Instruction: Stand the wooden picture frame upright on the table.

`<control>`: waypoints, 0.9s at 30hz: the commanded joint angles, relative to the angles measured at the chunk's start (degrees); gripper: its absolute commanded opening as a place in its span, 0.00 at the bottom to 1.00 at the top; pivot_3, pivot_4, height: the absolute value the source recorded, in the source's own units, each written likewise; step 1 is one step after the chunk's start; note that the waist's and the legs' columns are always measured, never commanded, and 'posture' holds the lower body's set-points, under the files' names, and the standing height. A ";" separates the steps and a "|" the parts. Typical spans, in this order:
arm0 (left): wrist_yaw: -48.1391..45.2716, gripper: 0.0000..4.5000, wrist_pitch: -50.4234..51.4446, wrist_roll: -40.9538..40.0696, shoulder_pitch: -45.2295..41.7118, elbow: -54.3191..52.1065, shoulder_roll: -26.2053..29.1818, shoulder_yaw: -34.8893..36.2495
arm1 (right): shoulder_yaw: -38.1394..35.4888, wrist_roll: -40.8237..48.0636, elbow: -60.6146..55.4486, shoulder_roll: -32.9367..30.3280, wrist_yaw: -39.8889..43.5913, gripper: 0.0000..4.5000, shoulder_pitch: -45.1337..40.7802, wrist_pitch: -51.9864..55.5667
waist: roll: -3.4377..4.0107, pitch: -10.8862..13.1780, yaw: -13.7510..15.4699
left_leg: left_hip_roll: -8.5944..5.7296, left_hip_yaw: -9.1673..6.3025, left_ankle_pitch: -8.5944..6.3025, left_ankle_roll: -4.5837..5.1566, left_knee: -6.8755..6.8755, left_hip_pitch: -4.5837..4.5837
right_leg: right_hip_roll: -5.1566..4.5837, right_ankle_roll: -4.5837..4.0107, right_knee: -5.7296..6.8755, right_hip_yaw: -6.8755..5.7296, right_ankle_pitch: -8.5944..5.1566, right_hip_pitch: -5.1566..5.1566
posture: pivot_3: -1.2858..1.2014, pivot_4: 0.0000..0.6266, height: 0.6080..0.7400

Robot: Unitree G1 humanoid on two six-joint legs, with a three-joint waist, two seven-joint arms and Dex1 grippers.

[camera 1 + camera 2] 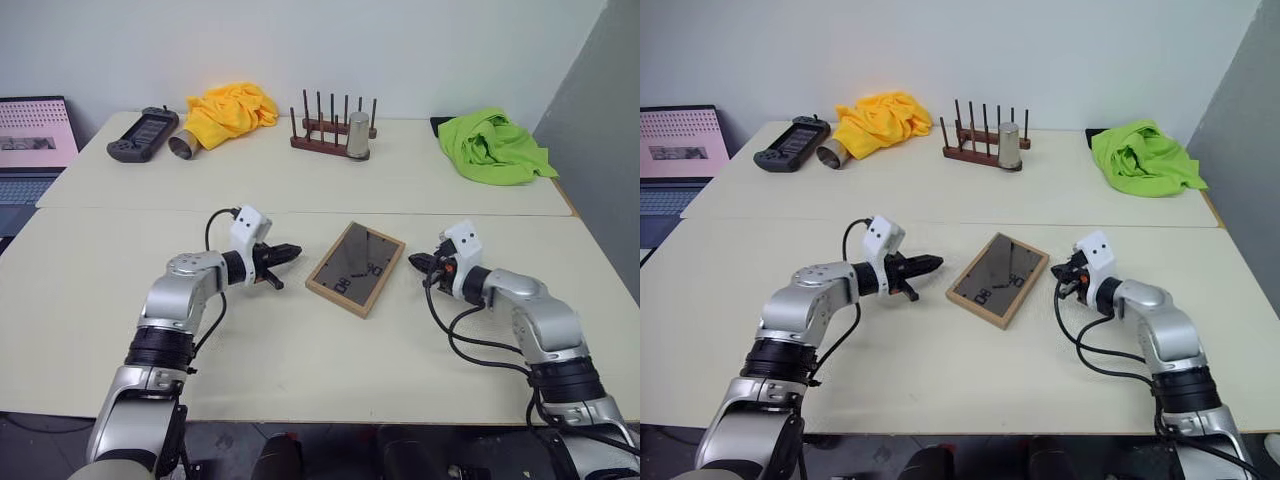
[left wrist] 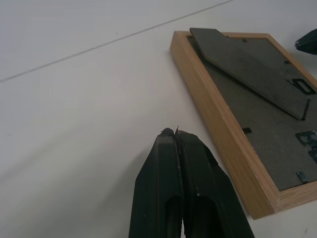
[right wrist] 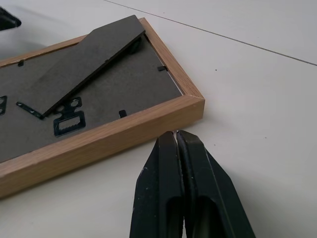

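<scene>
So, wooden picture frame (image 1: 355, 268) flat on table (image 1: 300, 350), back up, btwn left gripper (image 1: 290, 252) & right gripper (image 1: 418, 264). Both pinched closed, empty, just beside frame edges, not touching.

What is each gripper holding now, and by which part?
Nothing. The left gripper and right gripper are shut on nothing, beside the wooden picture frame.

- head stereo pair looks forward and down over the table (image 1: 300, 330) from above, far enough to take in both arms and the far wall.
- each wrist camera sits low, close to the tabletop, looking along its fingers.
- all four views share the frame (image 1: 356, 268).
</scene>
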 commanded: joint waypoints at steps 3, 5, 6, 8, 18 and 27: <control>-1.88 0.01 0.54 0.22 -0.04 -2.48 -0.73 -2.30 | 1.14 -2.32 1.48 2.05 -0.72 0.02 -2.46 -2.81 | 0.00 0.00 -0.02 | 0.00 0.00 0.00 0.00 0.00 0.01 | 0.00 0.00 0.01 -0.01 0.00 0.00 | 0.52 0.24 1.00; -2.29 0.01 1.31 0.41 0.35 -3.11 -0.89 -3.52 | 1.49 -2.87 2.38 2.86 -0.61 0.02 -3.07 -3.62 | 0.00 0.00 -0.04 | 0.00 0.00 0.00 0.00 0.00 0.01 | 0.00 0.00 0.01 0.00 0.00 0.00 | 0.52 0.24 1.00; -2.80 0.01 1.64 0.61 0.74 -3.83 -0.63 -4.37 | 1.82 -3.10 2.94 3.21 -0.29 0.02 -3.42 -4.03 | 0.00 0.00 -0.07 | 0.00 0.00 0.00 0.00 0.00 0.01 | 0.00 0.00 0.01 0.00 0.00 0.00 | 0.52 0.24 1.00; -3.21 0.01 2.59 0.41 1.45 -5.47 -0.33 -4.97 | 2.50 -3.90 4.00 3.72 0.09 0.02 -4.09 -4.72 | 0.00 0.00 -0.17 | 0.01 0.00 0.00 0.00 -0.01 0.03 | 0.01 0.00 0.02 0.00 0.00 0.00 | 0.52 0.24 1.00; -4.20 0.01 9.74 -1.83 6.97 -17.64 1.80 -5.08 | 3.26 -4.21 4.68 5.59 2.18 0.02 -5.83 -4.86 | 0.00 0.00 -0.09 | 0.01 -0.01 0.00 0.00 -0.01 0.02 | 0.00 0.00 0.03 0.00 0.00 0.00 | 0.52 0.24 1.00; 1.03 0.01 15.14 -1.05 8.23 -17.44 2.41 -2.18 | 3.56 -5.11 2.80 1.67 5.83 0.02 -2.68 -4.74 | 0.00 0.00 -0.05 | 0.00 -0.01 0.00 0.00 0.00 0.02 | -0.01 0.00 0.02 0.00 0.00 0.00 | 0.52 0.24 1.00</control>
